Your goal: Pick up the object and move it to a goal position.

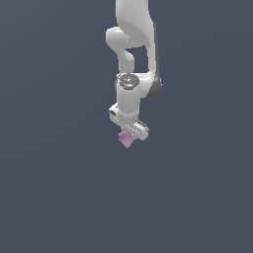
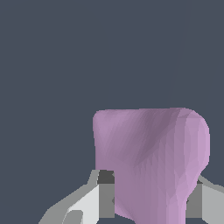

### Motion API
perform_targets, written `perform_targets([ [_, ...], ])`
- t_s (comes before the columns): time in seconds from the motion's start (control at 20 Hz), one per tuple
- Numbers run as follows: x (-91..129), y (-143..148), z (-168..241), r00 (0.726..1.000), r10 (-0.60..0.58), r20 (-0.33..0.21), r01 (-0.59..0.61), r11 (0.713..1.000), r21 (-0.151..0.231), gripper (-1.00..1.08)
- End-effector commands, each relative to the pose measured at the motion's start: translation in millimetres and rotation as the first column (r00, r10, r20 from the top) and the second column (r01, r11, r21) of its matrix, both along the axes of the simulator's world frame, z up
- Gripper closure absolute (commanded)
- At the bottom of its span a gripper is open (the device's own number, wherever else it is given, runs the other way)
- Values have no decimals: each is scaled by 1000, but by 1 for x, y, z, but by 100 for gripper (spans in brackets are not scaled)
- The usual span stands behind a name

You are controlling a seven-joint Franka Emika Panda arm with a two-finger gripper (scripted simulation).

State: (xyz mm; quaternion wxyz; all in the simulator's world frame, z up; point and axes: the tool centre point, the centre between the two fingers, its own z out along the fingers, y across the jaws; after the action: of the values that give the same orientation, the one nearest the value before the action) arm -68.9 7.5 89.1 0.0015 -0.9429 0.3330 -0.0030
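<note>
In the exterior view the white arm (image 1: 132, 59) hangs down from the top of the picture, its wrist turned so that the tool (image 1: 127, 137) sits tilted, one end lower toward the exterior view's right. The object (image 1: 126, 139) shows as a small lilac-pink lump right under the tool's body, touching it and partly hidden by it. The tool's fingers are too small here to make out, so this view alone does not show how wide they stand. The lump is narrower than the tool's white bar. All around is a flat dark grey-blue ground with no shadow or edge, so whether the lump rests on a surface or is off it cannot be told.

In the wrist view the object (image 2: 151, 162) fills the lower middle of the picture, seated between the two fingers (image 2: 105, 197), one grey and white pad on each flank. Both pads press against its sides, so the tool is closed partway, to the width of the lump, and has hold of it. The lump is matte and lilac-pink, blocky, with a fairly flat far edge, a rounded lobe along one side marked off by a soft ridge, and a body that narrows toward the fingers. Shading runs paler on the lobe and darker in a shallow hollow near the middle.
</note>
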Motion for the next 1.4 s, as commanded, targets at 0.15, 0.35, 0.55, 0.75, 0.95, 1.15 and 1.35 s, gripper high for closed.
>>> perform_targets([
  [0.15,16,13,36,1000,-1,0,1,1000,-1,108],
  [0.35,32,25,69,1000,-2,-1,2,1000,-2,108],
  [0.55,49,38,105,1000,-2,-2,2,1000,-3,108],
  [0.75,66,51,140,1000,-3,-2,3,1000,-3,108],
  [0.95,81,62,172,1000,-3,-3,3,1000,-3,108],
  [1.15,95,73,200,1000,-3,-4,3,1000,-2,108],
  [1.35,108,82,225,1000,-3,-4,3,1000,-2,108],
])
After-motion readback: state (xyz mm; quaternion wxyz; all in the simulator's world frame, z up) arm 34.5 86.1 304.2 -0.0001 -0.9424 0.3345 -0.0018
